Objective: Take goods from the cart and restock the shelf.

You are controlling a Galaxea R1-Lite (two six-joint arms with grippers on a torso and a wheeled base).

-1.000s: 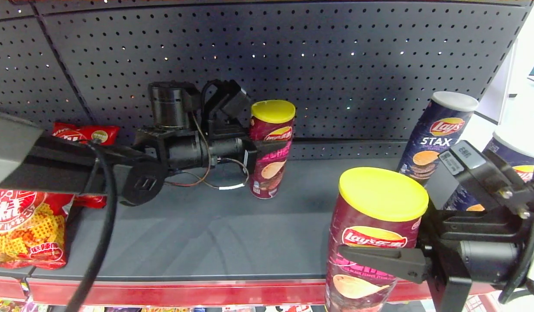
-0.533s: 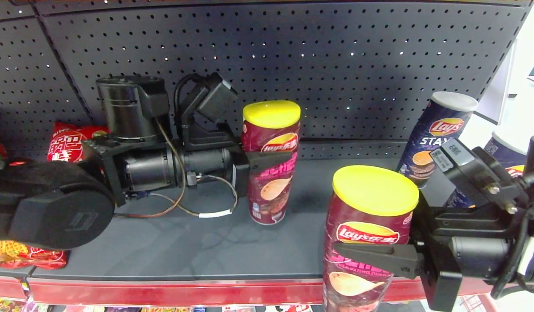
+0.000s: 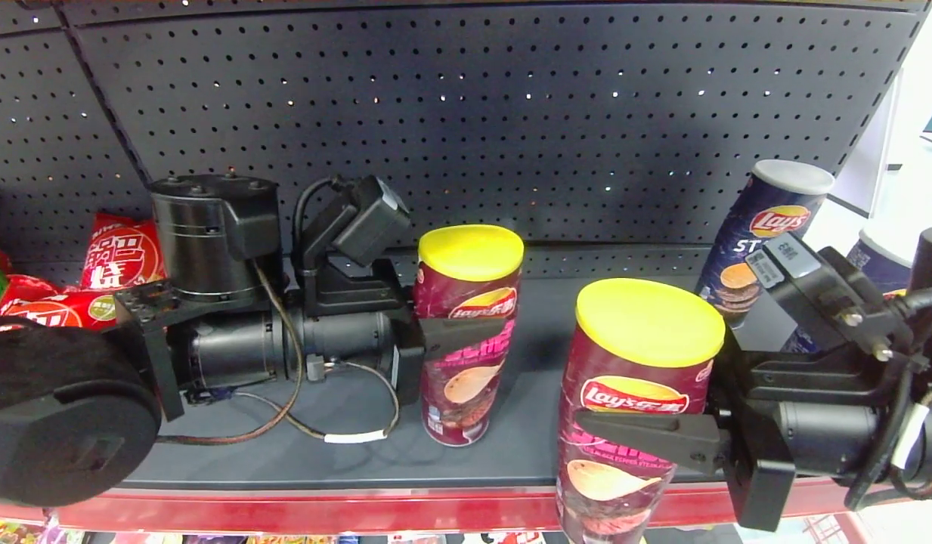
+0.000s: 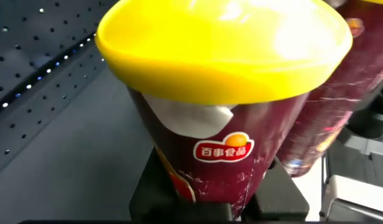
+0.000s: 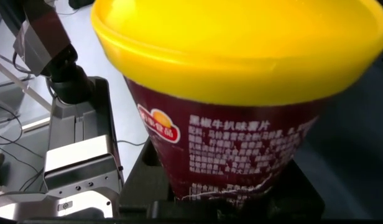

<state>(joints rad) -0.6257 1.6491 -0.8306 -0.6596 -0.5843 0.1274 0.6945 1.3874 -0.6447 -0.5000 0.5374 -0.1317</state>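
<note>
On the grey shelf deck (image 3: 345,453), in front of the pegboard back panel (image 3: 511,113), the left gripper (image 3: 469,332) is clamping the first maroon chip canister (image 3: 471,251) around its middle. The canister is standing upright with its base at or just over the deck; I cannot tell whether it is touching. The side grip is likely keeping the yellow lid up and the label facing outward. The right gripper (image 3: 639,412) is gripping the second maroon chip canister (image 3: 650,321) the same way. Its lower part is hanging in front of the red front lip (image 3: 322,510), so it is waiting off the shelf, beside the first. Counting: two maroon canisters, two blue canisters (image 3: 768,227) standing near the right end, and at least two red snack bags (image 3: 122,257) lying at the left.
</note>
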